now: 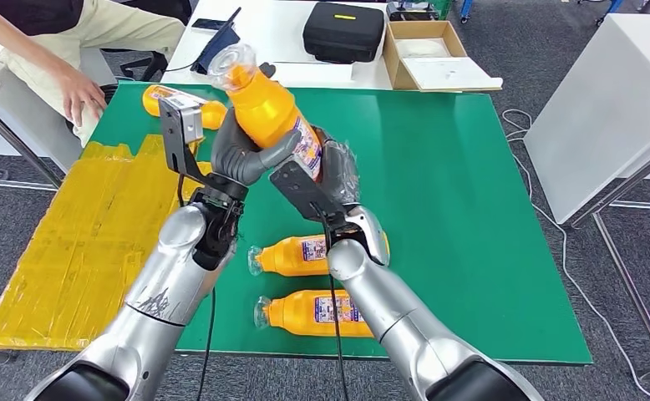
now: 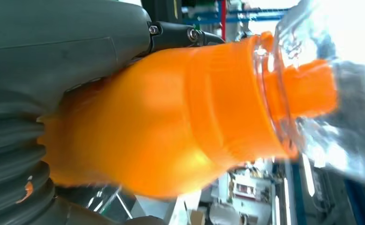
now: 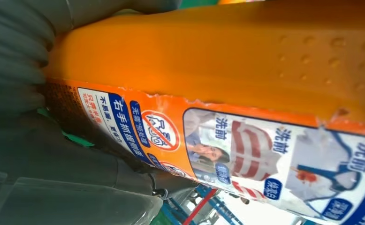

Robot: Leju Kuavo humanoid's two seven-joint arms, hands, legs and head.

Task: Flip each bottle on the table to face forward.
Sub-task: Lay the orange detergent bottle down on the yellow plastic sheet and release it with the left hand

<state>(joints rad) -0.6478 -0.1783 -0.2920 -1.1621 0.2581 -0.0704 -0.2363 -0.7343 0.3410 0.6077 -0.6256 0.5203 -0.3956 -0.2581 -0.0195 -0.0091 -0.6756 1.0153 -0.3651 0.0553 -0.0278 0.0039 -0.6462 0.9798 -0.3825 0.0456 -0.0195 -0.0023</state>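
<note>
An orange bottle (image 1: pixel 265 107) with a clear cap is lifted above the green table (image 1: pixel 455 167), tilted with its cap toward the far left. My left hand (image 1: pixel 242 154) is open beside its middle and my right hand (image 1: pixel 334 171) grips its lower end. The left wrist view shows the orange bottle's neck and cap (image 2: pixel 307 89) close up. Its printed label (image 3: pixel 246 150) faces the right wrist camera. Two more orange bottles lie on their sides near the front edge, one (image 1: pixel 292 255) partly behind my right arm, the other (image 1: pixel 313 313) below it. Another bottle (image 1: pixel 159 98) lies at the far left.
A person sits at the far left with a hand (image 1: pixel 79 96) near the table corner. Yellow taped sheeting (image 1: pixel 71 242) covers the table's left side. A black case (image 1: pixel 344 31) and an open cardboard box (image 1: pixel 426 54) stand on the white table behind.
</note>
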